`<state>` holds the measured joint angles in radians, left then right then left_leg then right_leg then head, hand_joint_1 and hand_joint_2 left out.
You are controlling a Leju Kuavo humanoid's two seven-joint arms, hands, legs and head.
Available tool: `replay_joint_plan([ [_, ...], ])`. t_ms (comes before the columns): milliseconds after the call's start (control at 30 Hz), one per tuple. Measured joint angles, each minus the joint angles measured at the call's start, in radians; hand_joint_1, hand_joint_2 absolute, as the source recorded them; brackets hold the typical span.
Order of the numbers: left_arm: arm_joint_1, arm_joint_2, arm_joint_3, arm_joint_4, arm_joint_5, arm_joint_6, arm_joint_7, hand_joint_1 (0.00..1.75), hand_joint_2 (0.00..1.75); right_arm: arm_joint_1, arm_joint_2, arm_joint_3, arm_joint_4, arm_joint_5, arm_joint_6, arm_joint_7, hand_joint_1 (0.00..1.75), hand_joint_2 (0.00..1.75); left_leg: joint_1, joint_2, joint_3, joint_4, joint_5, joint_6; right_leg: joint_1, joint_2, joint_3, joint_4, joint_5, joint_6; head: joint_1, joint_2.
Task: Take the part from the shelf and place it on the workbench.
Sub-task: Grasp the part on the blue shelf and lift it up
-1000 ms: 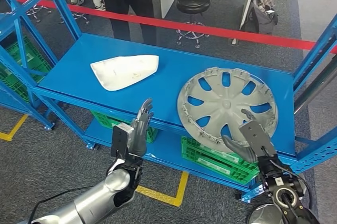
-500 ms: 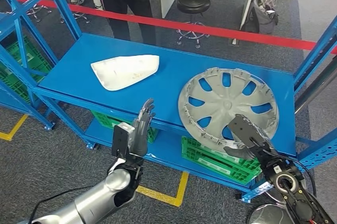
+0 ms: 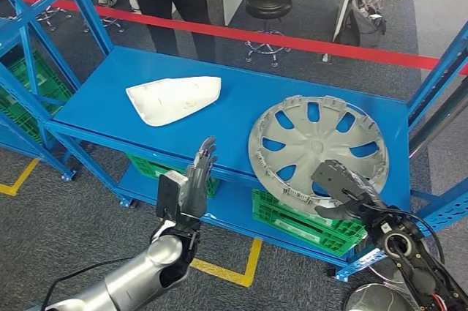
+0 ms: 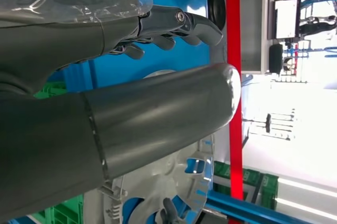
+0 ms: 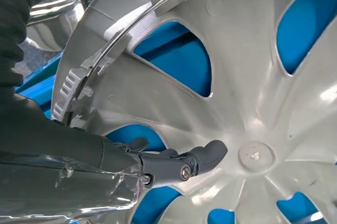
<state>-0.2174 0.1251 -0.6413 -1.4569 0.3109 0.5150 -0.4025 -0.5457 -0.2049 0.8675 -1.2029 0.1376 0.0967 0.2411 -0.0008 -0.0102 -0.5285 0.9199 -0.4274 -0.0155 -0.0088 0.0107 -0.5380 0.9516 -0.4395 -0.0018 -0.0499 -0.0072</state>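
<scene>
**Right hand at the hubcap rim, grasp not confirmed**

Step in hand: taking the part off the shelf. The silver hubcap point(image 3: 317, 146) lies flat on the blue shelf point(image 3: 110, 99), right side, near edge over the shelf lip. Right hand point(image 3: 342, 190) sits on that near edge: fingers point(image 5: 190, 163) reach over the spoked face toward the hub, thumb looks to be above the rim. Can't tell from here if it has actually clamped; nothing looks lifted.

Left hand point(image 3: 193, 179) hovers in front of the shelf edge, fingers extended and apart, holding nothing, well clear of the hubcap and of the white panel point(image 3: 174, 99) further left.

Next move, I'd say: close firmly on the rim, then lift before pulling back. A wide, thin disc held at one edge will likely tip or slip, so the left hand may need to support.
</scene>
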Motion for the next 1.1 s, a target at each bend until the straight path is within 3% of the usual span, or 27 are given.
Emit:
replay_joint_plan([
  [767,-0.028,-0.006,0.000,0.000,0.021,0.001,0.001,0.00,0.00,-0.058,-0.011,0.105,0.052,0.093,0.017,0.042,0.00,1.75,0.000,0.001,0.003,0.000,0.000,0.000,0.000,0.001,0.002,0.000,0.001,0.001,0.000,0.000],
  [1100,-0.017,-0.004,-0.002,-0.001,0.050,0.036,-0.019,0.00,0.00,-0.044,-0.031,0.139,0.040,0.242,-0.017,0.059,0.00,1.75,0.000,0.001,0.004,0.000,0.000,0.000,0.000,0.001,0.003,0.000,0.001,0.001,0.000,0.000],
])
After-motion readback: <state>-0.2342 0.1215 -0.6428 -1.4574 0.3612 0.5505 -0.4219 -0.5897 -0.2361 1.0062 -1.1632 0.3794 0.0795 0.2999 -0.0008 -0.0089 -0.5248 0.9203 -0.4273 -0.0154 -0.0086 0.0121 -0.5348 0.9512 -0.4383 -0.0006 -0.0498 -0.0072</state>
